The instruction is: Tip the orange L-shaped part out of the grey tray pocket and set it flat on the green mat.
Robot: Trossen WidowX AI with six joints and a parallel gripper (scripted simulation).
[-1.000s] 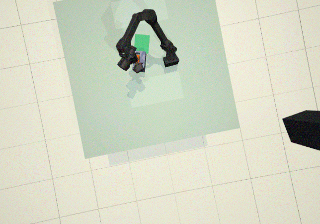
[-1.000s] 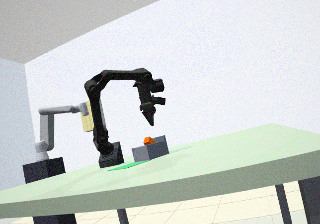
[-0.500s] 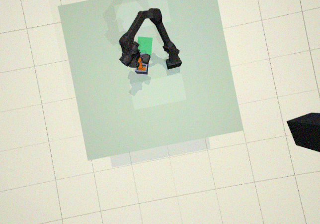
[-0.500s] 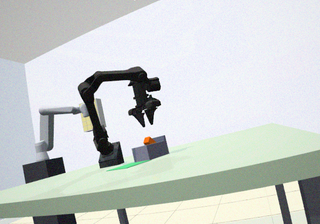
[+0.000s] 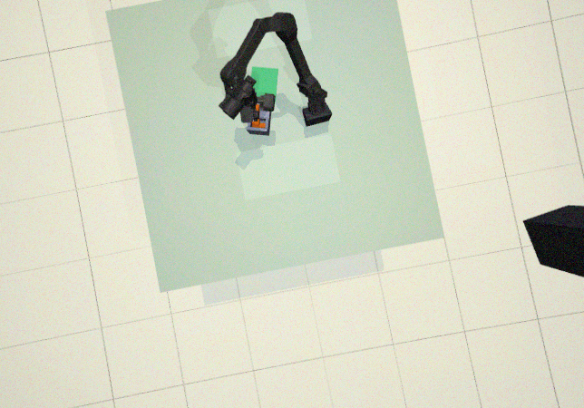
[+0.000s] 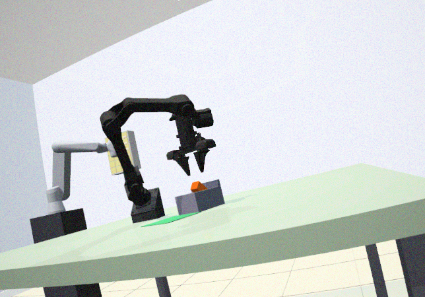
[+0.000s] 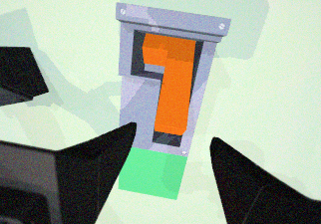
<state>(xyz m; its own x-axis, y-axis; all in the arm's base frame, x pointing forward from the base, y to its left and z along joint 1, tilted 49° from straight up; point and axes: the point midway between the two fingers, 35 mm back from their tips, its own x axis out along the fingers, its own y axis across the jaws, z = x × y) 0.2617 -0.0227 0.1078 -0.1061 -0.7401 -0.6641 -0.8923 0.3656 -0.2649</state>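
Note:
The orange L-shaped part lies tilted in the pocket of the grey tray. Its straight end, on the mat side, stands up above the tray rim. Its L-shaped end is low in the pocket at the far side in the wrist view. My gripper is open and empty, pointing down above the raised end, touching nothing. In the wrist view its fingertips lie on either side of that end. The green mat lies beside the tray's straight-end side.
The tray's L-end side has a raised wall. My arm's base stands on the pale green table to one side of the tray. A grey arm with a yellow panel stands in the background.

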